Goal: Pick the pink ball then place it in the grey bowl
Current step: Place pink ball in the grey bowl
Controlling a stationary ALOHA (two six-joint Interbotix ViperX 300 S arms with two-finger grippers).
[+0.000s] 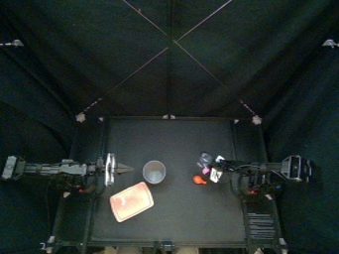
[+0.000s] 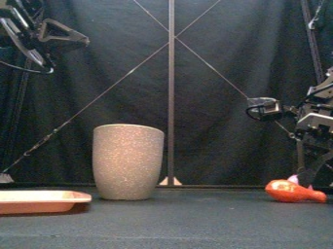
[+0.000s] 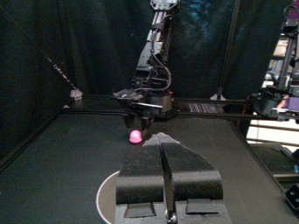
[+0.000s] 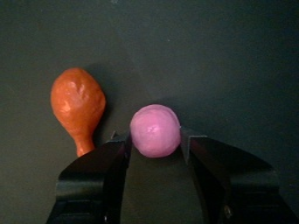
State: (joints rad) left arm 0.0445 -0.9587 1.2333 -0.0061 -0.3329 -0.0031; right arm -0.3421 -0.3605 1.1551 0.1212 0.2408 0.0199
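Note:
The pink ball [image 4: 156, 129] sits between the jaws of my right gripper [image 4: 156, 142], which is shut on it. In the left wrist view the ball [image 3: 136, 136] hangs under that gripper, low over the table's right side. From above, the right gripper [image 1: 212, 173] is to the right of the grey speckled cup [image 1: 154, 172]. The cup [image 2: 128, 160] stands upright at mid-table. My left gripper [image 3: 165, 150] rests shut and empty just left of the cup, whose rim [image 3: 107, 187] shows beneath its jaws.
An orange-red drumstick toy [image 4: 77, 103] lies on the table right beside the ball, also seen as the toy [image 2: 297, 191] at the front right. The flat pink tray [image 1: 133, 202] lies left of centre near the front, empty.

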